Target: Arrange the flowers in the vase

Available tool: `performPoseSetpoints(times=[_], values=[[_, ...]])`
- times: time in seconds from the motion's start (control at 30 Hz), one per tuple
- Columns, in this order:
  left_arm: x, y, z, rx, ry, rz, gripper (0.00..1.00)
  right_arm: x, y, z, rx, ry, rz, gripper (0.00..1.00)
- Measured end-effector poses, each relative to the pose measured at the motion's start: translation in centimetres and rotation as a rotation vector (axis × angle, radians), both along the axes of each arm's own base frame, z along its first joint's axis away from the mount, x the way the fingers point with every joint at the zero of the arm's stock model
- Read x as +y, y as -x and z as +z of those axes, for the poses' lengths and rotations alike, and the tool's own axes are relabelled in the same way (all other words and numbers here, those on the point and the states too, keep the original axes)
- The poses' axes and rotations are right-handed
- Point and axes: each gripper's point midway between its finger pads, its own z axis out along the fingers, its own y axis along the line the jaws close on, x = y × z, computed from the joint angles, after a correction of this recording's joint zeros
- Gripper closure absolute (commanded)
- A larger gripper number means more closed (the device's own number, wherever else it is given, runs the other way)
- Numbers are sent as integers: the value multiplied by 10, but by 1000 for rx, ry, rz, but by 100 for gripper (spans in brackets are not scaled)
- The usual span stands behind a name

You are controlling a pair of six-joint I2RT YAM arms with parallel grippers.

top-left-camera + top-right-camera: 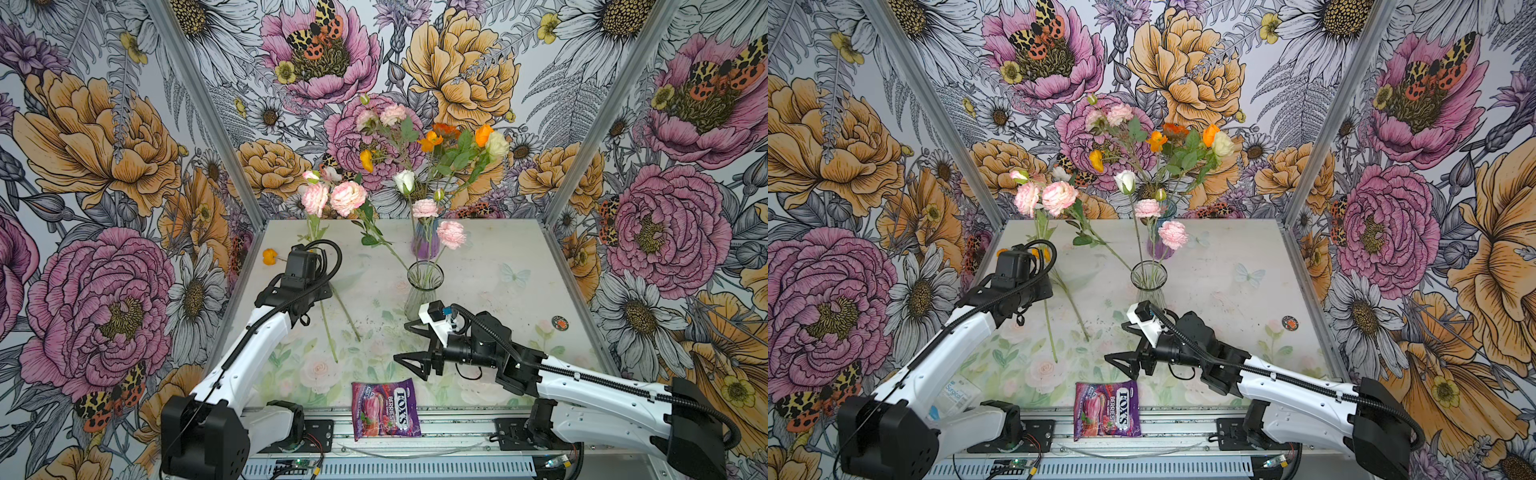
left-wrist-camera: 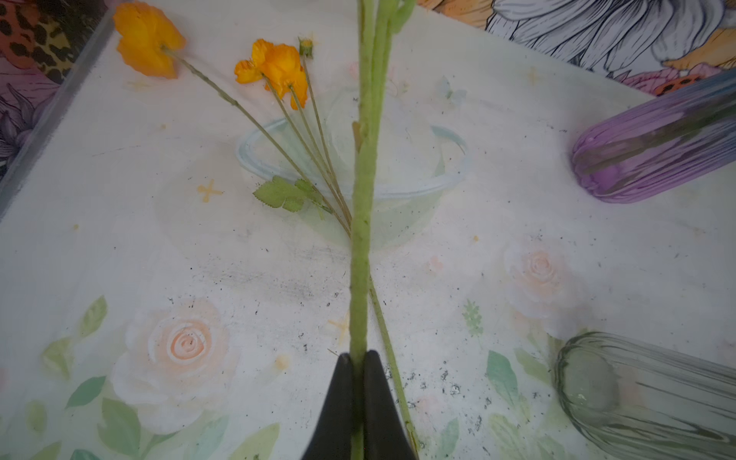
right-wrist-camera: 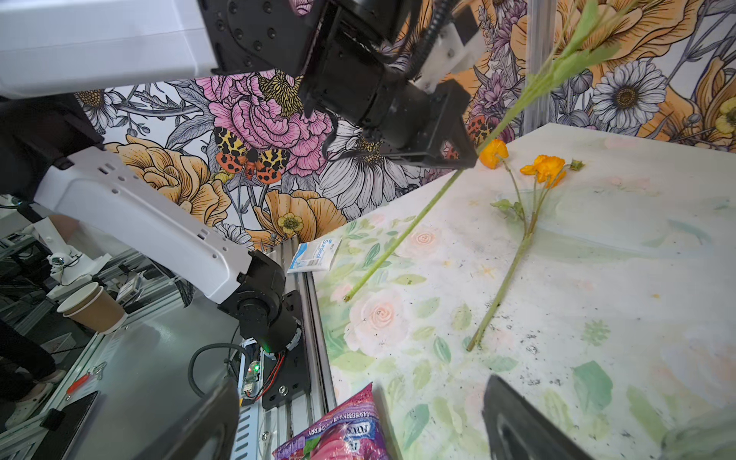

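Fox's candy bag [image 1: 385, 409] at front edge. Right tool [image 1: 403, 341] wide open nr clear vase [image 1: 424, 286] w/ carnations [image 1: 451, 235]. Top views partly hide left tool [image 2: 358, 358]; wrist views show it clamped on carnation stem [image 2: 360, 239], poppy sprig [image 2: 278, 67] flat on table [image 2: 517, 199].

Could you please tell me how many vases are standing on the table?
2. A clear glass vase stands near the middle of the table; a purple vase stands directly behind it, toward the back. Both hold flowers. No other vase shows.
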Motion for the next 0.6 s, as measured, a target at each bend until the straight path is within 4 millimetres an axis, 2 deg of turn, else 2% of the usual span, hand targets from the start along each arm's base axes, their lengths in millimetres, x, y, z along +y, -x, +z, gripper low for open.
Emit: performPoseSetpoints(times=[0.17,0.27,0.47,0.6], values=[[42,34,42,-166,-9,163,100,-4,2,-7,-7,40,2,3],[59,53,70,-271,-23,234,100,-4,2,-3,-23,58,6,3],[76,88,125,-470,-35,299,100,2,-1,33,-77,20,17,4],[80,107,164,-615,-51,288,100,9,-1,40,-83,10,39,4]])
